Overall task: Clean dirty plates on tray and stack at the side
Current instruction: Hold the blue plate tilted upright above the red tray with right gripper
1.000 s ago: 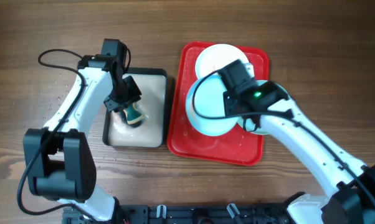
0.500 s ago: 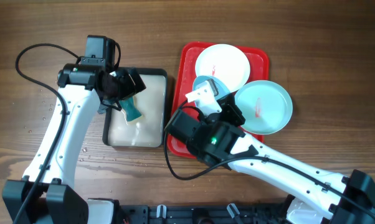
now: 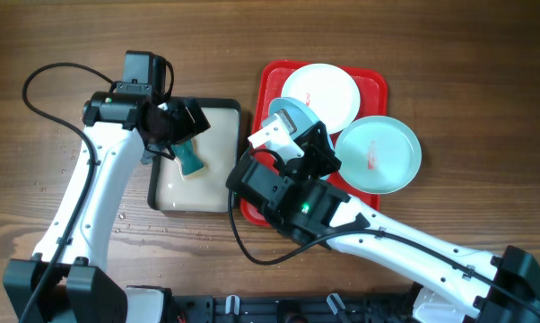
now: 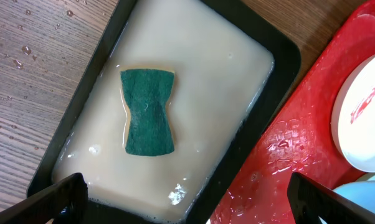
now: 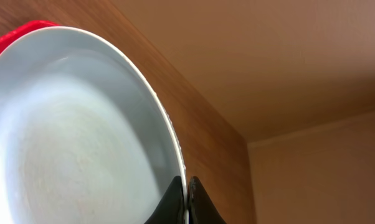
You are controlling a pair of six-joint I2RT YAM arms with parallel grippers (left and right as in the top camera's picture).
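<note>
Plates: three, all at the red tray (image 3: 370, 79).

Overhead: the white plate (image 3: 322, 90) lies flat at the tray's far end and has a red smear. The flat light blue plate (image 3: 382, 154) overhangs the tray's right rim and is also smeared. The held light blue plate (image 3: 286, 115) is tipped on edge above the tray's left half, in the right gripper (image 3: 295, 136). The left gripper (image 3: 173, 126) hovers over the black tray (image 3: 221, 104), and the green sponge (image 3: 191, 162) is just below it. The left arm is clearly the nearer one to the sponge. The held plate lies to that gripper's right, beyond the black tray's rim.

Left wrist: the left gripper (image 4: 200, 200) has its fingers (image 4: 56, 202) spread wide at the frame's two bottom corners, with nothing between them. The sponge (image 4: 148, 112) floats in the cream liquid (image 4: 206, 68) straight ahead. Its long axis runs away from the camera. The red tray (image 4: 281, 149) and the white plate (image 4: 362, 124) are off to the right.

Right wrist: the right gripper (image 5: 186, 194) is pinched on the rim of the held plate (image 5: 75, 130), which stands steeply tilted. No smear shows on the face in view. A corner of the red tray (image 5: 10, 37) shows behind it.

Likely next step: let go of the held plate.
</note>
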